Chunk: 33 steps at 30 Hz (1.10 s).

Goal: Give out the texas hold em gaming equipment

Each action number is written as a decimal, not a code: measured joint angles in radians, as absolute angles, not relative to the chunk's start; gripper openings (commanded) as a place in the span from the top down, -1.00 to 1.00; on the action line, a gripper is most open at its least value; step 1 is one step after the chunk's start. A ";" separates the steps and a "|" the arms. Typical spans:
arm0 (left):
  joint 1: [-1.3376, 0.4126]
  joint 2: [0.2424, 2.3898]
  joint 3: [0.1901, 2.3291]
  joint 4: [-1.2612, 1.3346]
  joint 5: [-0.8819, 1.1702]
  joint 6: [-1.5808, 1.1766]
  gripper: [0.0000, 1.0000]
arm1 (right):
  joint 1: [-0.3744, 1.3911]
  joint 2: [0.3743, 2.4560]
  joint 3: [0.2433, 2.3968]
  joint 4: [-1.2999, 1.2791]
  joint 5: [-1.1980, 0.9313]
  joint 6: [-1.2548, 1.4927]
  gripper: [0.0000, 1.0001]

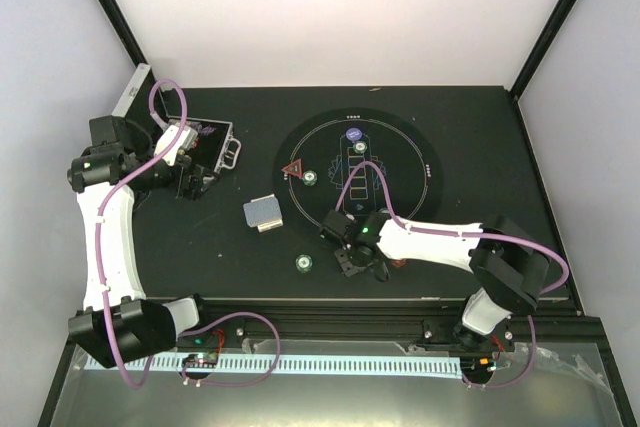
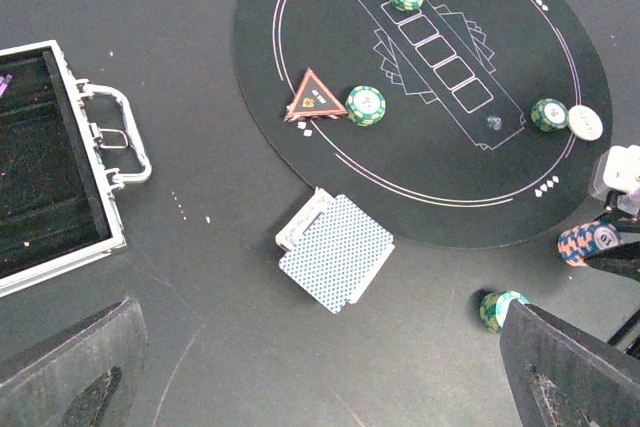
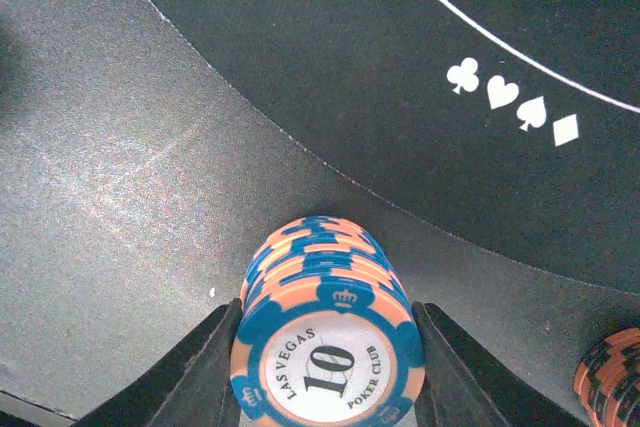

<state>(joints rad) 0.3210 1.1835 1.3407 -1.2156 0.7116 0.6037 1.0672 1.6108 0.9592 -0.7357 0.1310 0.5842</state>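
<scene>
The right gripper (image 3: 330,372) is clamping a short stack of orange-and-blue "10" poker chips (image 3: 320,277), one finger pressing on each side of it. The stack is standing upright with its printed face toward the wrist camera. It is sitting just outside the near rim of the round black mat (image 3: 560,37), over bare table; whether it is resting on the table or hanging just above it cannot be told. The mat is lying straight ahead of the fingers, and the row of white suit marks (image 3: 515,97) is lying just inside the rim on that side. Any placing on the mat is therefore looking like a short forward carry for this arm. A second, orange-and-black stack (image 3: 612,377) is showing at the right of the wrist view.

The left gripper (image 2: 320,367) is hanging wide open and holding nothing. It is well apart from the stack, near the silver case (image 2: 90,147), with the grey-blue deck of cards (image 2: 338,252) lying between it and the mat.
</scene>
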 measured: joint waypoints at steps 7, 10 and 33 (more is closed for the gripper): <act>0.321 1.184 1.339 -1.215 0.716 0.604 -0.97 | 1.066 1.609 0.981 -0.767 0.132 0.584 0.36; 0.321 1.184 1.338 -1.215 0.720 0.603 -0.98 | 1.066 1.600 1.006 -0.790 0.135 0.583 0.37; 0.321 1.177 1.338 -1.212 0.731 0.601 -0.98 | 0.873 2.114 1.742 -0.891 0.128 0.390 0.39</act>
